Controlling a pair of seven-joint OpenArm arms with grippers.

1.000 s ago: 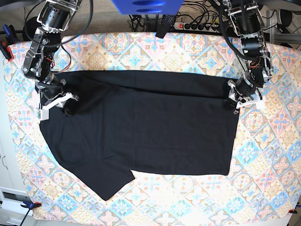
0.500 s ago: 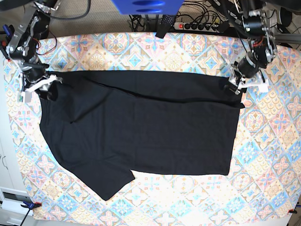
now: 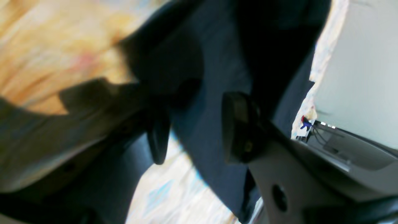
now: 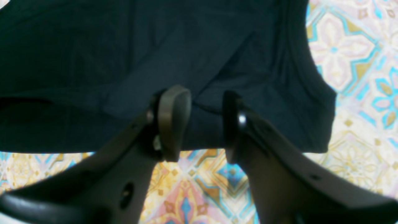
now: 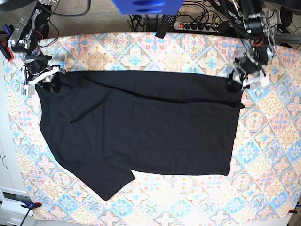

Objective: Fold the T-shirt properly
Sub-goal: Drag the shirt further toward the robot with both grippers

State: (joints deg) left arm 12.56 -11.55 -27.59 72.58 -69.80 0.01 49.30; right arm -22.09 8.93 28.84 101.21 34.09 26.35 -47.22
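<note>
The black T-shirt (image 5: 141, 132) lies spread flat on the patterned tablecloth (image 5: 178, 52), one sleeve pointing to the near left. My right gripper (image 5: 47, 82) hovers at its far left corner. In the right wrist view that gripper (image 4: 199, 124) is open, and the shirt's edge (image 4: 155, 46) lies below the gap with nothing pinched. My left gripper (image 5: 235, 84) is at the far right corner. The left wrist view is blurred, but this gripper (image 3: 199, 137) has its jaws apart, with dark cloth (image 3: 211, 62) behind them.
A power strip (image 5: 197, 26) and cables run along the back edge, beside a blue object (image 5: 146, 5). Clamps hold the tablecloth at the left edge (image 5: 4, 47) and the near left corner (image 5: 30, 205). Patterned cloth borders the shirt on all sides.
Both grippers opened, let go of the shirt's far corners and drew back toward the far edge. The shirt's far left corner now lies stretched farther left.
</note>
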